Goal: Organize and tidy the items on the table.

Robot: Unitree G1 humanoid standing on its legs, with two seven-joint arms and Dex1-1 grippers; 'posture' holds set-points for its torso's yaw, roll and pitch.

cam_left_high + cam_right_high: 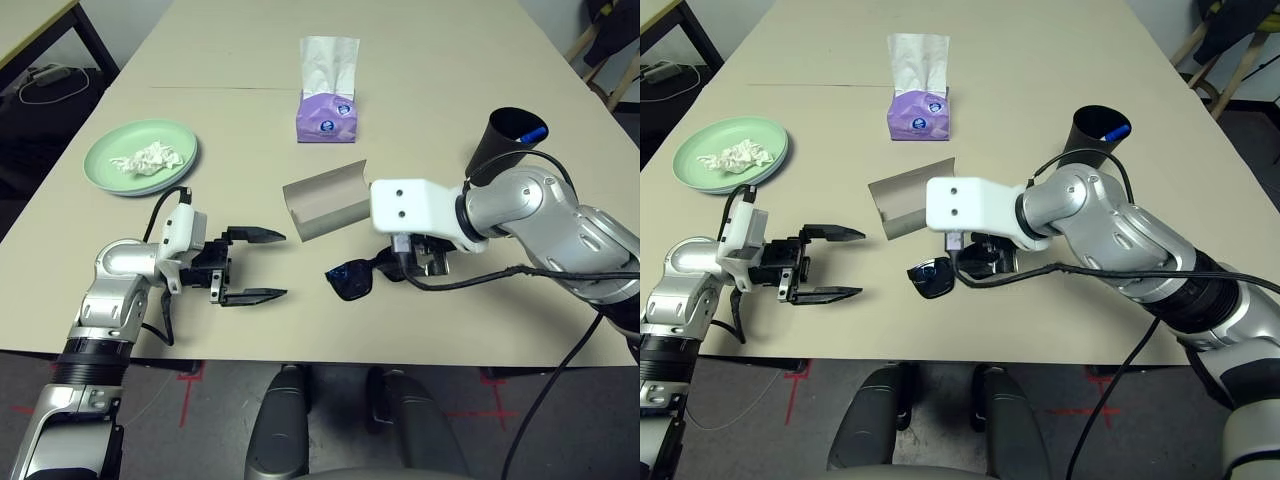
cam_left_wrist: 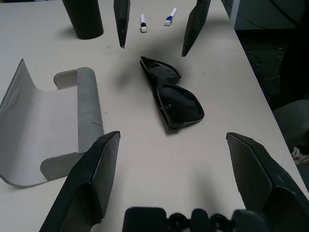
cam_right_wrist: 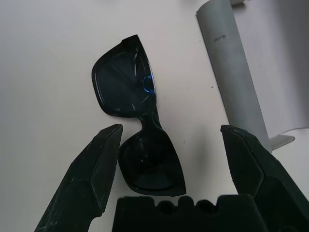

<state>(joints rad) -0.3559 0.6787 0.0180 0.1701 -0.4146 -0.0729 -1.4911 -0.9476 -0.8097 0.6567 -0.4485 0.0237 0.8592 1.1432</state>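
- Left eye view: table (image 1: 230,330), beige, bearing the lot. Pale green plate (image 1: 118,153) on another plate (image 1: 155,188), far left, with a crumpled tissue wad (image 1: 148,159) on top. Purple tissue pack (image 1: 326,119), upright, beyond the grey glasses case (image 1: 325,198), which lies open. Black sunglasses (image 1: 350,281) outside the case, partly under the right gripper. Left gripper (image 1: 285,266), spread wide, nothing held. Risk: moving it inward at the same time as the other arm could bring the two together.

- Right eye view: black cup (image 1: 1090,135) with a blue pen (image 1: 1116,132), beside the right forearm. Risk: a careless swing of that arm, or of its trailing cable, might tip the cup.

- Left wrist view: right gripper (image 2: 153,51), fingers well apart, above the table; black marker (image 2: 143,23) and blue marker (image 2: 169,18) lying beyond. Risk: the left fingers, coming down over the case edge, might push it askew.

- Right wrist view: right fingers wide open, empty, sunglasses between and ahead of them. Risk: closing with the frame slanted could pinch one lens only, so that the pair twists or slips.
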